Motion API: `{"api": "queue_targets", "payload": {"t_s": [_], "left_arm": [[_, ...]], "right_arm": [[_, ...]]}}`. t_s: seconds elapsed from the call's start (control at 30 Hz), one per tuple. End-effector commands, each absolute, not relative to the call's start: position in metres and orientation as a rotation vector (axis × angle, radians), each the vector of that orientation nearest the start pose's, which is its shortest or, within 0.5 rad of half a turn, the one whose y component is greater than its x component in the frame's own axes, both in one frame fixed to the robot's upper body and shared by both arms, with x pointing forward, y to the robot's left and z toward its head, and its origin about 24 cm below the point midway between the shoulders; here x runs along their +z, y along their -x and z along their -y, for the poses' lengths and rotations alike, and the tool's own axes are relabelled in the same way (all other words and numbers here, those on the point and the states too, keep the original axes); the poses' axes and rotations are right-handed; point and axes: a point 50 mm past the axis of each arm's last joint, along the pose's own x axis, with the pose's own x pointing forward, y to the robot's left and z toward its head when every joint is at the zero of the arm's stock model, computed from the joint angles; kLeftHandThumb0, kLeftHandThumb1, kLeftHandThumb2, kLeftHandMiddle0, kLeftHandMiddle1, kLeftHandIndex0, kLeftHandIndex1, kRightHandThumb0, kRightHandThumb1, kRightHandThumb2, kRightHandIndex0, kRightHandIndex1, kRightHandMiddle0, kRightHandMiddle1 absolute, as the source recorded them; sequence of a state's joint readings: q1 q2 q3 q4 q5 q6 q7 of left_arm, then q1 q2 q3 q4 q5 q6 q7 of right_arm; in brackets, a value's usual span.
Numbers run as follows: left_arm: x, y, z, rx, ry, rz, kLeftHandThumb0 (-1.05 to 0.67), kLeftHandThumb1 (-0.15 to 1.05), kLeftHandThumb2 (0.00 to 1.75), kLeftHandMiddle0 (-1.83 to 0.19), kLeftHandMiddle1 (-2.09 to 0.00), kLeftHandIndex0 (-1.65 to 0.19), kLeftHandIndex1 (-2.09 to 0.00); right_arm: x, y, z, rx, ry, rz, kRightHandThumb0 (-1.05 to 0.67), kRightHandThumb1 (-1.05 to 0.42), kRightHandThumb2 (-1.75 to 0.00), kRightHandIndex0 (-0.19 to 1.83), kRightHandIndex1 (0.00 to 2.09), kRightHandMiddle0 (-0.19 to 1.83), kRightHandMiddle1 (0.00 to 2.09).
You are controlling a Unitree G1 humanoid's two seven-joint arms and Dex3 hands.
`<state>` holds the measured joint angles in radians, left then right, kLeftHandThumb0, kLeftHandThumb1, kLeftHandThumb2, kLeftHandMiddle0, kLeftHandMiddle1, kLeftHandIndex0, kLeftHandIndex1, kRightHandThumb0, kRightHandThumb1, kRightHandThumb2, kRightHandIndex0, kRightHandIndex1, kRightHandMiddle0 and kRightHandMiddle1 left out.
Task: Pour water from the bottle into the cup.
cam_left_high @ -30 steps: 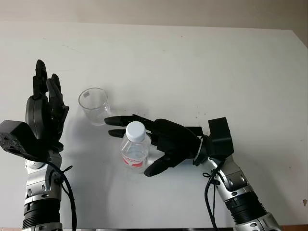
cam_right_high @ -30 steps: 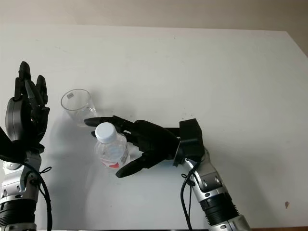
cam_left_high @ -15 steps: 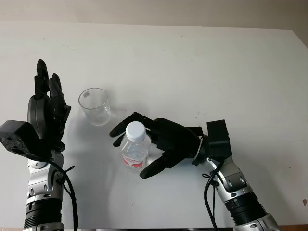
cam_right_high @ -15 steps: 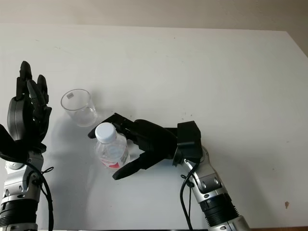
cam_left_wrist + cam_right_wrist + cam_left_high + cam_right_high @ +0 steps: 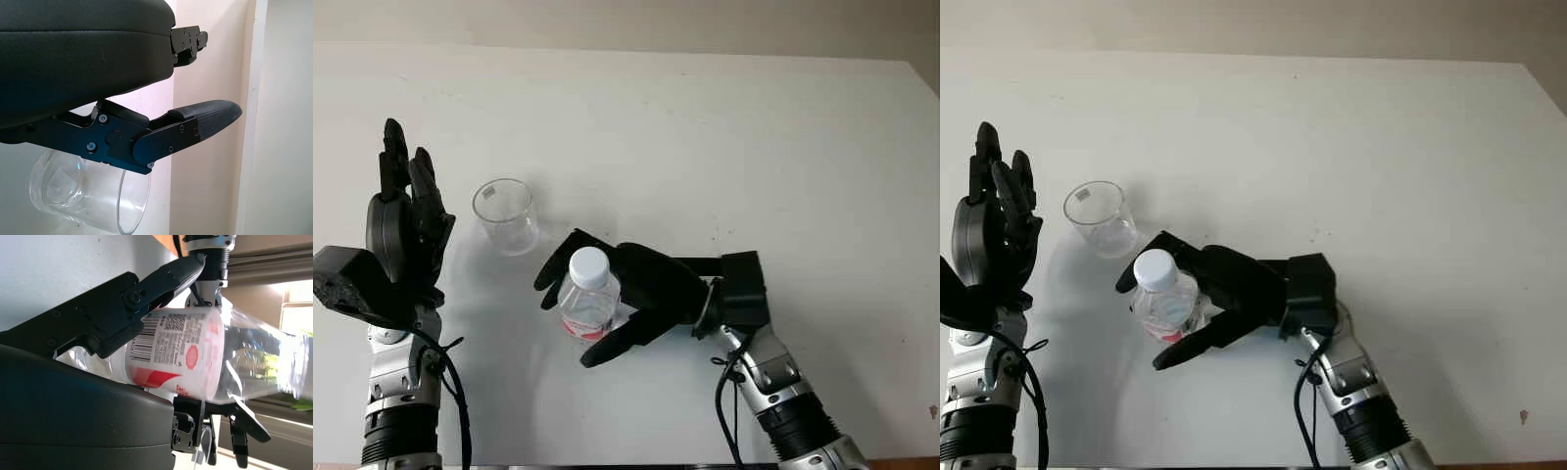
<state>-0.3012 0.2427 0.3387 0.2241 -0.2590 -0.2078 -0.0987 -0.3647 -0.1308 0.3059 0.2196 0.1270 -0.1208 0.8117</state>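
Observation:
A clear plastic water bottle [image 5: 589, 296] with a white cap and a red and white label stands upright on the white table [image 5: 754, 147], near the front middle. My right hand [image 5: 566, 323] comes in from the right and is closing on the bottle, its fingers [image 5: 122, 303] curled round the far side and its thumb across the near side. In the right wrist view the label [image 5: 186, 352] lies against the palm. An empty clear cup [image 5: 506, 215] stands upright just behind and left of the bottle. Left of the cup my left hand [image 5: 406, 211] is raised, open and apart from it.
The left wrist view has the cup [image 5: 88, 196] close under one of the hand's fingers [image 5: 195, 125]. A pale wall runs behind the table's far edge. Bare table surface stretches to the right and behind the cup.
My right hand's fingers have curled from nearly straight and are closing round the bottle, and the hand has shifted slightly left against it. The left hand, cup and bottle have stayed in place.

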Motion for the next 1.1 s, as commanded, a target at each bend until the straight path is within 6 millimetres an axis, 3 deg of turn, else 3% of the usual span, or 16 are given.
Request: {"api": "queue_targets", "payload": {"t_s": [0.0, 0.2, 0.33, 0.4, 0.43, 0.47, 0.5, 0.57, 0.67, 0.83, 1.07], "left_arm": [[0.117, -0.291, -0.264, 0.205, 0.033, 0.372, -0.7, 1.05, 0.73, 0.1, -0.05, 0.14, -0.05], [0.117, -0.289, -0.266, 0.217, 0.029, 0.376, -0.7, 1.05, 0.73, 0.09, -0.05, 0.14, -0.05], [0.117, -0.288, -0.267, 0.221, 0.03, 0.379, -0.69, 1.05, 0.73, 0.09, -0.06, 0.14, -0.05], [0.117, -0.288, -0.267, 0.222, 0.031, 0.381, -0.69, 1.05, 0.73, 0.09, -0.06, 0.14, -0.05], [0.117, -0.288, -0.267, 0.222, 0.031, 0.382, -0.69, 1.05, 0.73, 0.09, -0.06, 0.14, -0.05], [0.117, -0.288, -0.267, 0.222, 0.033, 0.383, -0.69, 1.05, 0.73, 0.09, -0.05, 0.14, -0.05], [0.117, -0.288, -0.268, 0.22, 0.033, 0.38, -0.68, 1.05, 0.73, 0.09, -0.05, 0.14, -0.05], [0.116, -0.288, -0.268, 0.217, 0.032, 0.377, -0.68, 1.05, 0.73, 0.09, -0.06, 0.14, -0.05], [0.116, -0.288, -0.268, 0.22, 0.032, 0.379, -0.68, 1.05, 0.74, 0.08, -0.06, 0.14, -0.05], [0.116, -0.287, -0.269, 0.228, 0.036, 0.378, -0.68, 1.05, 0.74, 0.08, -0.06, 0.13, -0.06], [0.112, -0.285, -0.272, 0.227, 0.036, 0.37, -0.67, 1.05, 0.74, 0.09, -0.05, 0.14, -0.05]], "right_arm": [[0.089, -0.28, 0.044, 1.192, 0.185, 0.218, -0.52, -0.8, -0.06, 0.05, 1.71, -0.02, 1.76], [0.09, -0.278, 0.032, 1.202, 0.235, 0.281, -0.42, -0.8, -0.05, 0.1, 2.05, 0.16, 2.06], [0.089, -0.274, 0.026, 1.209, 0.235, 0.289, -0.37, -0.8, -0.06, 0.22, 2.09, 0.39, 2.09], [0.088, -0.272, 0.024, 1.204, 0.24, 0.287, -0.33, -0.83, -0.06, 0.48, 2.09, 0.6, 2.09], [0.088, -0.272, 0.023, 1.199, 0.238, 0.286, -0.32, -0.85, -0.06, 0.71, 2.09, 0.74, 2.09], [0.088, -0.271, 0.023, 1.192, 0.232, 0.285, -0.29, -0.89, -0.07, 1.14, 2.09, 1.01, 2.09], [0.088, -0.27, 0.023, 1.183, 0.224, 0.281, -0.28, -0.92, -0.06, 1.44, 2.09, 1.24, 2.09], [0.09, -0.271, 0.024, 1.164, 0.201, 0.276, -0.23, -1.0, -0.07, 1.75, 2.09, 1.69, 2.09], [0.094, -0.273, 0.026, 1.107, 0.148, 0.299, -0.2, -1.04, -0.12, 1.82, 2.09, 1.82, 2.09], [0.101, -0.279, 0.028, 0.963, 0.131, 0.359, -0.21, -1.05, -0.2, 1.83, 2.09, 1.83, 2.09], [0.13, -0.326, 0.047, 0.69, 0.188, 0.445, -0.07, -1.05, -0.32, 1.83, 2.09, 1.83, 2.09]]}}
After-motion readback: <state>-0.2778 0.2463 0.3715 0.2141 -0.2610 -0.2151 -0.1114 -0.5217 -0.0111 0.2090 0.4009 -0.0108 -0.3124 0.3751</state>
